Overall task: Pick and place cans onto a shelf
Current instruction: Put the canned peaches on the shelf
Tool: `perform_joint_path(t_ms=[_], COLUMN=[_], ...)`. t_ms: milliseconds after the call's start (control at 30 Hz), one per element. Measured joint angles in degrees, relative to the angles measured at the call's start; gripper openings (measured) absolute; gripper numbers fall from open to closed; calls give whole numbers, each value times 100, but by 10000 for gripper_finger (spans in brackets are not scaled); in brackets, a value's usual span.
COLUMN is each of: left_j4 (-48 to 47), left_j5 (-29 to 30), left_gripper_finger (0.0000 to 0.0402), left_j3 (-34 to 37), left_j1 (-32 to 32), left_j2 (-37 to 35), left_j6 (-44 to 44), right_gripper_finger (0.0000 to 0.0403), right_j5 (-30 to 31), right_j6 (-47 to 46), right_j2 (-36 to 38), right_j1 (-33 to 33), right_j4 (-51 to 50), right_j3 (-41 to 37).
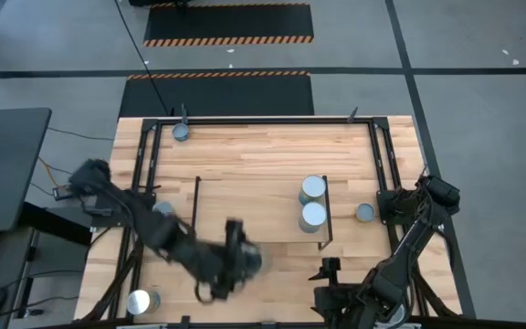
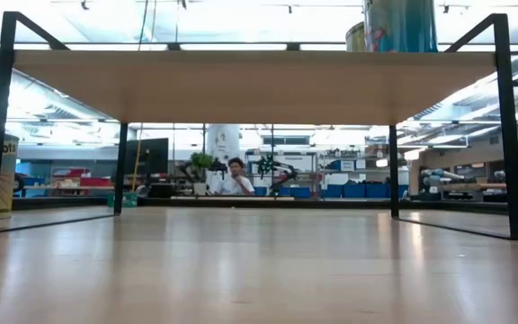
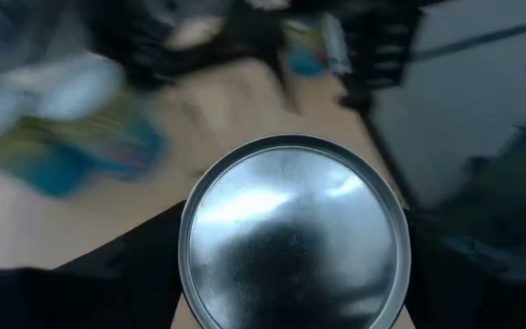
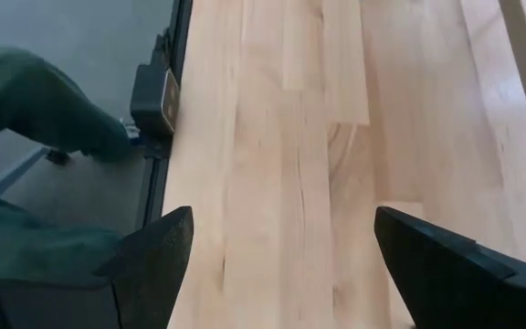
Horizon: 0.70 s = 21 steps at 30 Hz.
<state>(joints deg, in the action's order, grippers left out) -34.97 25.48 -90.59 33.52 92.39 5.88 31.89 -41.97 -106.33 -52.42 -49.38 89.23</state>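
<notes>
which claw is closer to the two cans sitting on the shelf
Left. The left claw is just off the shelf's front edge; the right claw sits nearer the table's edge.

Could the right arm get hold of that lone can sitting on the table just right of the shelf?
Probably yes. The can stands alone on bare table, apart from the shelf, close beside the right arm. The right gripper is open and holds nothing, though it rests nearer the table's front edge.

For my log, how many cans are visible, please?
8 cans: two on the shelf, one beside it, one far-left, one near-left, one near-right, one by the left arm, one in the left claw. More may hide.
</notes>
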Motion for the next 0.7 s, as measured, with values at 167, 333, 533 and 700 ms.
perform_joint_path(t_ms=[167, 333, 533, 700], left_j4=[-61, -146, -69, 49], left_j5=[-685, -1753, -2390, -2718], left_gripper_finger=[323, 323, 324, 324], left_j3=[0, 7, 7, 4], left_j1=[-1122, -2461, -3560, -3647], left_j2=[-454, -467, -284, 11], left_j6=[-753, -1518, -2029, -2012], right_gripper_finger=[350, 350, 350, 350], right_j5=[489, 709, 1184, 1496], right_j6=[-22, 129, 208, 279], right_j2=[314, 963, 1712, 2119], right_j1=[7, 14, 96, 255], right_j4=[-198, -645, -1329, -1851], right_j3=[0, 0, 0, 0])
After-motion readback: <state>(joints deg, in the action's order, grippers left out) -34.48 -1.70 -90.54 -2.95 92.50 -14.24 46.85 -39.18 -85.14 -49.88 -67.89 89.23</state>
